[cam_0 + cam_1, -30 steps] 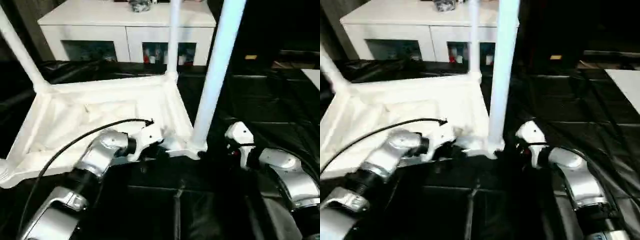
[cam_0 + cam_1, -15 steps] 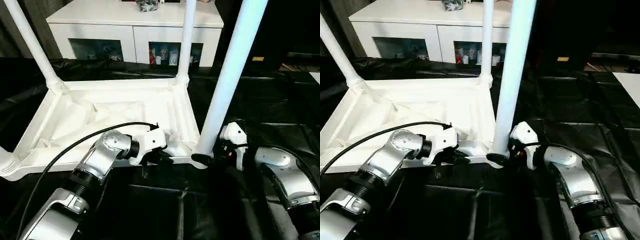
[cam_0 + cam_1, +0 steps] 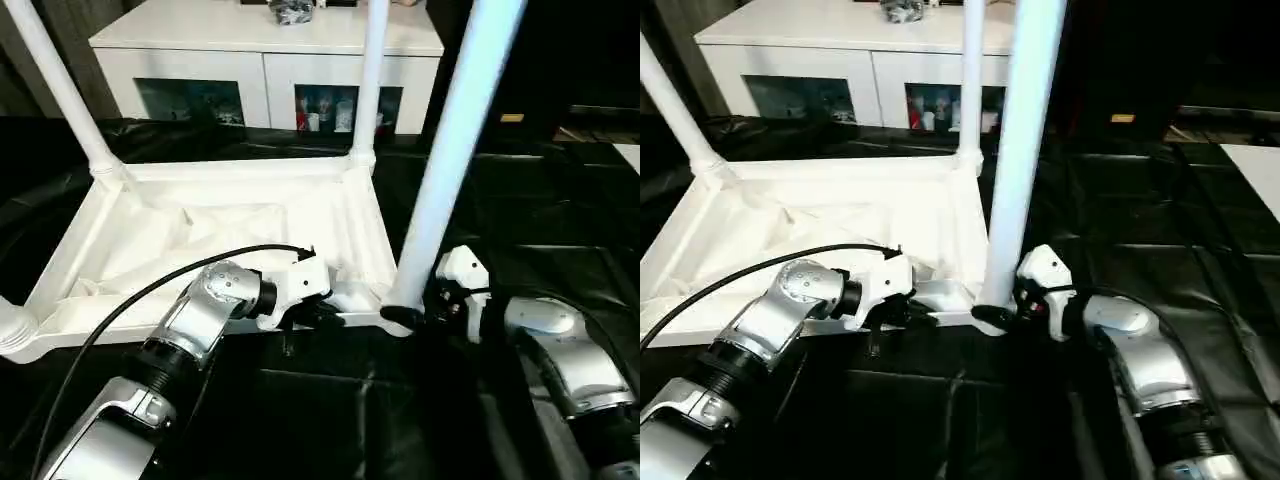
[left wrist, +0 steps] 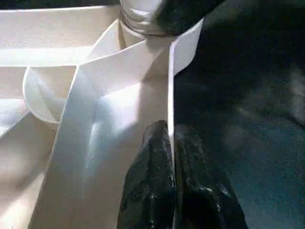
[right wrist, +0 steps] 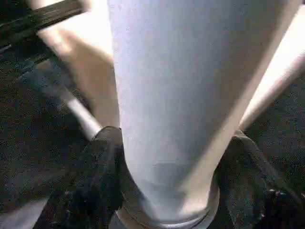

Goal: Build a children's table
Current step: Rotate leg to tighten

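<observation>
Left gripper [image 4: 171, 152] is pinched shut on the thin near rim of the upturned tabletop [image 3: 240, 215], one black finger on each side of the wall, steadying it; right gripper [image 5: 167, 181] straddles the foot of the near leg [image 3: 455, 150] just above its corner socket [image 3: 398, 318], a finger [image 5: 90, 186] on each flank of the tube, though whether they press it or merely bracket it I cannot tell; the tabletop lies ribbed side up on black sheeting [image 3: 520, 210], with the near leg standing in the right front corner, tilted a little; at the left front corner a socket [image 3: 15, 328] shows at the picture's edge, and what it carries cannot be made out; further back, two more legs rise from the far sockets, one at the far left [image 3: 60, 85] and one at the far right [image 3: 372, 75]; beyond them stands a white cabinet [image 3: 265, 60] with glass doors; the risk, as I judge it, lies in the near leg: if it is not fully seated and the right gripper lets go or shoves sideways, the tall tube could lean over or lever out of its socket; a hard push down could also tip the tabletop about the thin rim the left gripper holds, or make that rim slip from its narrow pinch.
</observation>
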